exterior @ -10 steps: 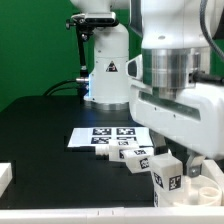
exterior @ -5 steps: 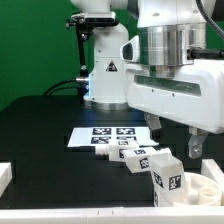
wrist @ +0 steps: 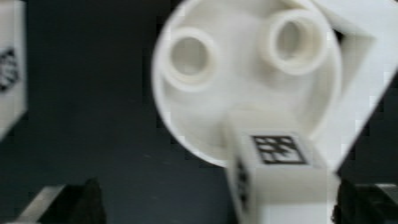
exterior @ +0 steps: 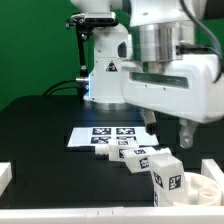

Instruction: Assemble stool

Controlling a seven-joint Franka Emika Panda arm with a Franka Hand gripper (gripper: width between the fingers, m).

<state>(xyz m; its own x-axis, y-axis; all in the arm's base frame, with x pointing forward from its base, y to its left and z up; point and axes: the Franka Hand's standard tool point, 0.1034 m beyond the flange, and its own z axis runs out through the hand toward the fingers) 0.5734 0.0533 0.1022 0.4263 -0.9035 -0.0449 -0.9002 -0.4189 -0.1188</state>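
Observation:
The round white stool seat (exterior: pixel 208 188) lies at the exterior view's lower right, and one chunky white leg (exterior: pixel 165 175) with black-and-white tags stands upright in it. Two more tagged legs (exterior: pixel 132 156) lie loose on the black table beside it. My gripper (exterior: pixel 168 127) hangs open and empty above the standing leg, clear of it. In the wrist view the seat (wrist: pixel 222 90) shows two round sockets, and the leg (wrist: pixel 276 160) rises toward the camera between my open fingers (wrist: pixel 71 205). The gripper (wrist: pixel 228 206) holds nothing.
The marker board (exterior: pixel 100 135) lies flat on the table behind the loose legs. A white robot pedestal (exterior: pixel 108 68) stands at the back. A white block (exterior: pixel 5 176) sits at the exterior view's left edge, and a white rail (exterior: pixel 70 217) runs along the front.
My gripper was down around the upright leg. It has let go and risen, shifting slightly to the exterior view's left. The leg stays standing in the seat.

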